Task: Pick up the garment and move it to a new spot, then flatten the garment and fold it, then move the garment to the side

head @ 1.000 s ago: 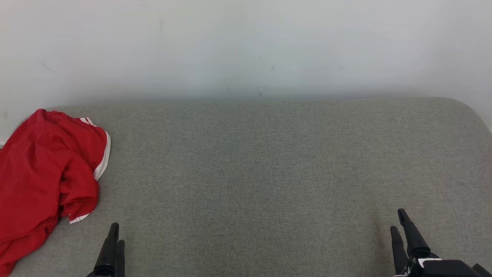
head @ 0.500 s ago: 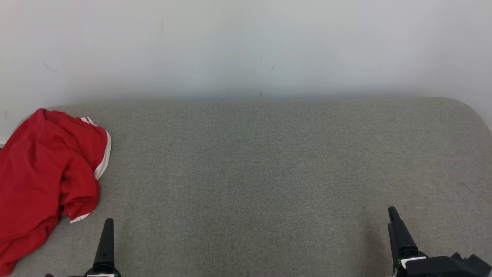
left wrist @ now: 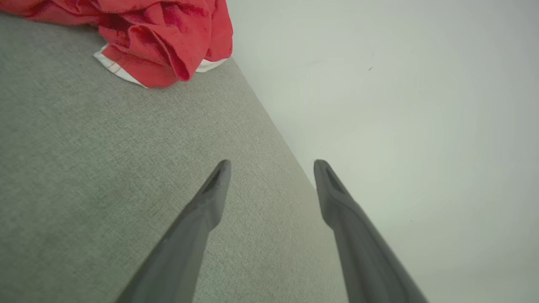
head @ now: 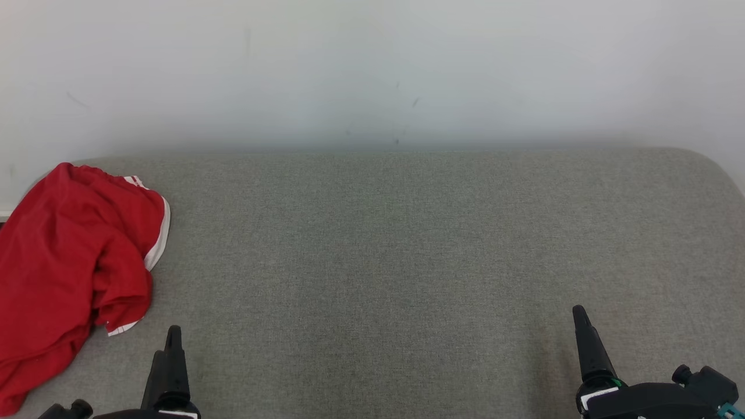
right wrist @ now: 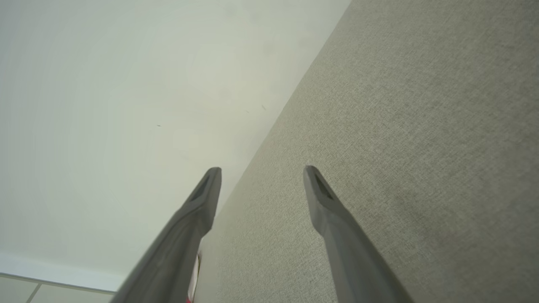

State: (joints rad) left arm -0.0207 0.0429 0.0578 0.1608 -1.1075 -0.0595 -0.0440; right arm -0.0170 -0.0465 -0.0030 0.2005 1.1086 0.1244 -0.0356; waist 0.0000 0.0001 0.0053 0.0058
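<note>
The garment [head: 70, 267] is red with white trim and lies crumpled at the far left of the grey fabric surface [head: 407, 244]; part of it hangs past the left edge. The left wrist view catches its bunched hem [left wrist: 160, 46] at the top. My left gripper [head: 171, 343] rises from the bottom edge just right of the garment, apart from it, and its fingers [left wrist: 210, 198] stand spread with nothing between them [left wrist: 271, 164]. My right gripper [head: 582, 320] sits at the lower right, far from the garment, also open and empty [right wrist: 261, 170].
A pale wall [head: 372, 70] runs directly behind the surface. The surface has rounded back corners [head: 704, 163]. A strip of light floor and skirting [right wrist: 50, 277] shows beyond the surface's left end in the right wrist view.
Both grippers have turned at the wrist, so one finger now hides the other in the head view. The right one has drifted left and slightly up. The garment has not moved.
</note>
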